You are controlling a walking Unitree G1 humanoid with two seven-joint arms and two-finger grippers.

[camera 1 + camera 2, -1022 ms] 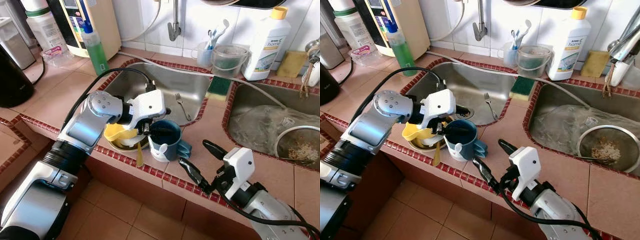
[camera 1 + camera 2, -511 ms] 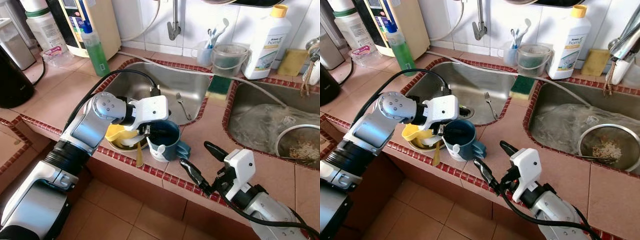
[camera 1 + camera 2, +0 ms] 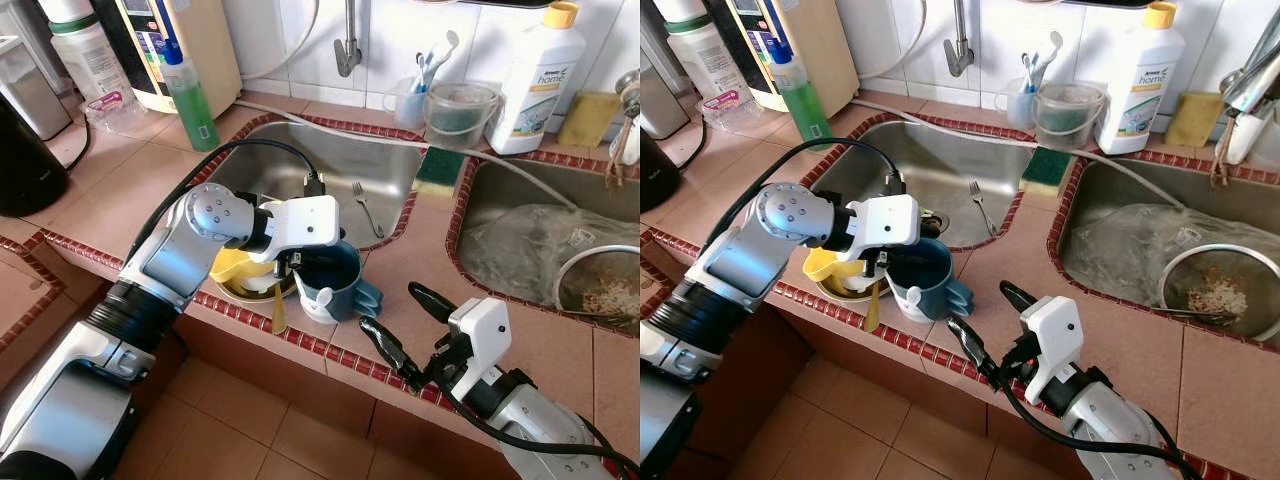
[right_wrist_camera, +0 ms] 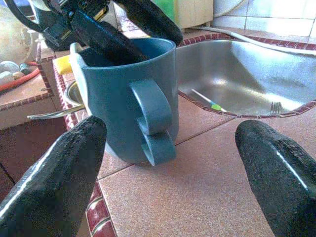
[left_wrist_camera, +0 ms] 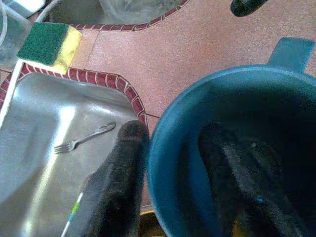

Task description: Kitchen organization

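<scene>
- the blue mug (image 3: 330, 281) stands upright on the tiled counter (image 3: 480, 330), at the near right corner of the left sink (image 3: 340, 175), with its handle turned to the right.
- the left gripper (image 5: 170, 163) straddles the mug's rim: one black finger is outside the wall on the sink side, the other is inside the mug.
- just left of the mug, touching or nearly so, a yellow cup (image 3: 238, 266) lies in a metal bowl (image 3: 255, 292) on the counter edge; what else sits in the bowl is hard to make out.
- the right gripper (image 3: 402, 332) hovers near the mug's right side, over the counter's near edge, its two fingers spread wide and holding nothing.
- a fork (image 3: 365, 210) lies on the floor of the left sink.
- a green and yellow sponge (image 3: 439, 170) rests on the ledge between the two sinks.
- far left on the counter stands a green soap bottle (image 3: 190, 98).
</scene>
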